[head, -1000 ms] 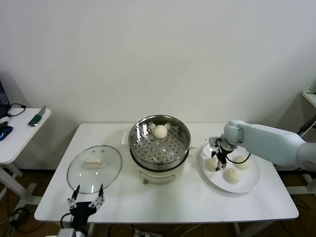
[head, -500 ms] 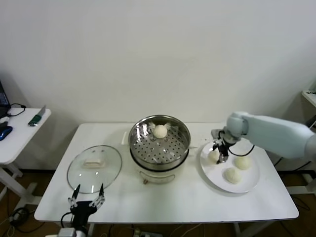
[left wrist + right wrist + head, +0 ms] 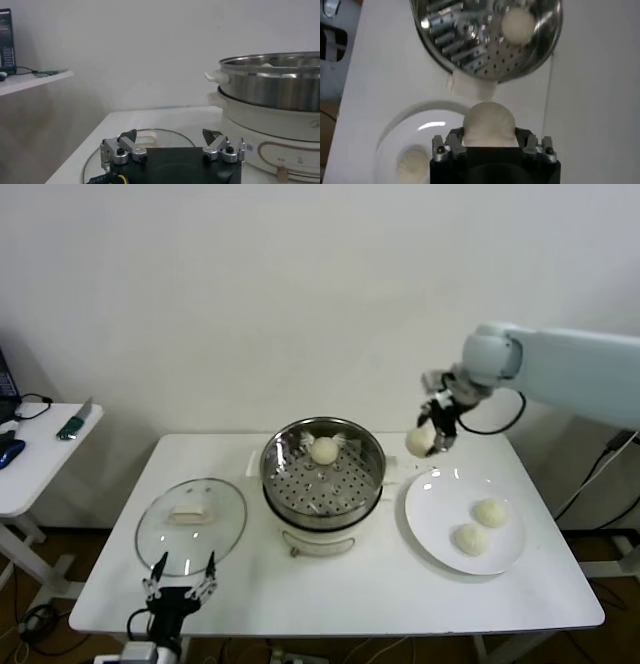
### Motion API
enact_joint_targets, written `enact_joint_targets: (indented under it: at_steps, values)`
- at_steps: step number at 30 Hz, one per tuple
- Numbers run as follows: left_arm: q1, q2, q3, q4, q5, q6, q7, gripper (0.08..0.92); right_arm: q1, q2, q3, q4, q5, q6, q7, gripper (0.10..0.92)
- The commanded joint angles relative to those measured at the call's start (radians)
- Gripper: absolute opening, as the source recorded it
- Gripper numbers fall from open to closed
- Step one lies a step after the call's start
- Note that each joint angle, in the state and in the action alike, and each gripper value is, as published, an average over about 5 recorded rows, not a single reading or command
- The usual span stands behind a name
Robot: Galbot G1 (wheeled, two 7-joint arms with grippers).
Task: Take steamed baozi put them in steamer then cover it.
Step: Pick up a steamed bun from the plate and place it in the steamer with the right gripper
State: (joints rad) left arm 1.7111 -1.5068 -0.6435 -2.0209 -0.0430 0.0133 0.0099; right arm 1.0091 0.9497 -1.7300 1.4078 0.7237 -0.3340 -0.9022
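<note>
My right gripper [image 3: 430,434] is shut on a steamed baozi [image 3: 419,441] and holds it in the air, above the table between the steamer and the plate; the bun fills the jaws in the right wrist view [image 3: 488,124]. The shiny steamer [image 3: 322,474] on its white pot base holds one baozi [image 3: 324,450] at the back, also seen in the right wrist view [image 3: 518,26]. Two baozi [image 3: 490,512] [image 3: 470,538] lie on the white plate [image 3: 435,524]. The glass cover [image 3: 191,525] lies flat on the table left of the steamer. My left gripper [image 3: 180,592] is open at the front edge, near the cover.
A side table [image 3: 40,454] at the far left carries small items. The steamer [image 3: 272,82] stands close beside my left gripper [image 3: 170,145] in the left wrist view, with the cover [image 3: 150,136] just beyond the fingers.
My right gripper closed on a baozi on the plate and lifted it up and slightly toward the steamer. The plate now holds two buns. The left arm barely moved.
</note>
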Motion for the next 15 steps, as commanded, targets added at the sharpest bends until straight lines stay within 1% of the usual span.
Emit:
enact_joint_targets:
  at_steps: [1,7,11,15]
  values:
    - [-0.002,-0.004,0.01,-0.008,0.01,0.002,0.001,0.823,0.162,0.115,-0.012,0.124,0.195,-0.091,0.069,0.687]
    - [0.005,-0.007,0.016,-0.012,0.031,-0.006,0.0,0.823,0.071,0.273,0.08,0.071,0.234,-0.158,0.138,0.688]
    - [0.008,-0.003,0.007,-0.016,0.034,-0.008,0.001,0.823,0.01,0.371,0.108,0.015,0.224,-0.173,0.162,0.689]
    - [0.008,0.0,-0.002,-0.021,0.034,-0.007,0.002,0.823,-0.055,0.437,0.115,-0.04,0.204,-0.188,0.185,0.687]
